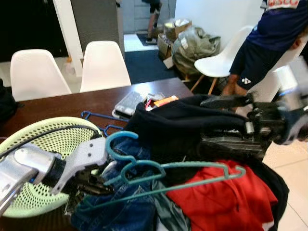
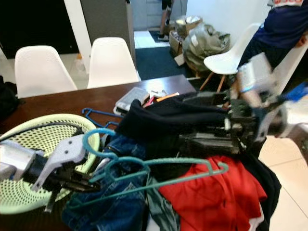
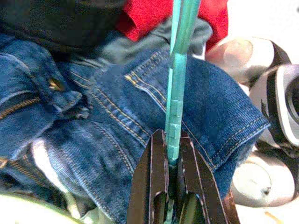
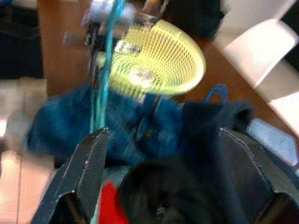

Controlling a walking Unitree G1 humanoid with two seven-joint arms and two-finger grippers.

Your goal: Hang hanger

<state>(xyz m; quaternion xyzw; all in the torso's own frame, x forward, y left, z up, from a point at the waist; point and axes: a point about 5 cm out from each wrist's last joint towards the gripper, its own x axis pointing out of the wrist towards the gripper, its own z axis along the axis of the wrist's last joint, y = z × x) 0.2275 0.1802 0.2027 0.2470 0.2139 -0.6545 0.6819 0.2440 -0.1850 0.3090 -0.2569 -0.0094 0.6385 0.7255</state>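
Left eye view: teal hanger (image 1: 183, 175) held up above the clothes pile at the table's (image 1: 62, 106) front edge, over blue jeans (image 1: 125, 207) and a red garment (image 1: 216, 197). Left gripper (image 1: 98, 185) down at the hanger's lower end, fingers clamped on its bar. Pale green basket (image 1: 48, 139) just behind that arm. Right gripper (image 1: 221, 122) blurred over a black garment (image 1: 183, 120), fingers spread wide. Blue hanger (image 1: 96, 118) flat on the tabletop behind the pile. Person (image 1: 269, 43) standing by white chairs at the far right.

Right eye view: same layout, hook curling up near the basket rim.

Left wrist view: black fingers (image 3: 149, 182) pinching the teal bar, jeans beneath.

Right wrist view: fingers (image 4: 88, 168) apart, black cloth between them.
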